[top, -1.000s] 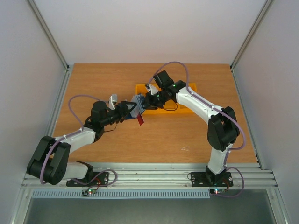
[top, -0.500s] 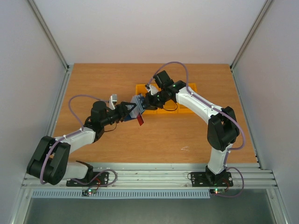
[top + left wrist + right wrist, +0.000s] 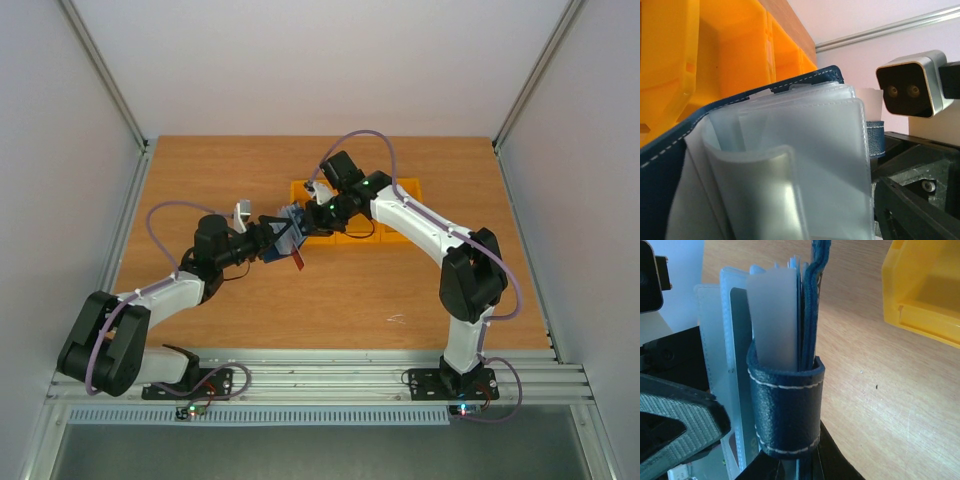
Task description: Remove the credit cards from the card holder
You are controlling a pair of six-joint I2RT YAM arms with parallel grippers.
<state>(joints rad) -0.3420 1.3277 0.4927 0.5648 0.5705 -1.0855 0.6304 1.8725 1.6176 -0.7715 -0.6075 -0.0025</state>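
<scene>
Our right gripper (image 3: 790, 467) is clenched on the folded spine end of the card holder (image 3: 785, 410), holding it upright above the table (image 3: 400, 290), just in front of the orange bins (image 3: 390, 225). Our left gripper (image 3: 285, 236) stands with its jaws spread and nothing held, its tips right at the holder's fanned clear sleeves (image 3: 805, 150). From the left wrist, the sleeves facing us look pale and empty; we see no black or blue card in them. A red card (image 3: 299, 260) shows just below the holder in the overhead view, though we cannot tell whether it lies on the wood or hangs from a sleeve. We judge that we are mid-extraction, lining up for another pull. The next move calls for finding a sleeve with a card, sliding one left finger on each side of the card's exposed edge, closing lightly, and drawing it out along the sleeve while the right grip stays firm.
</scene>
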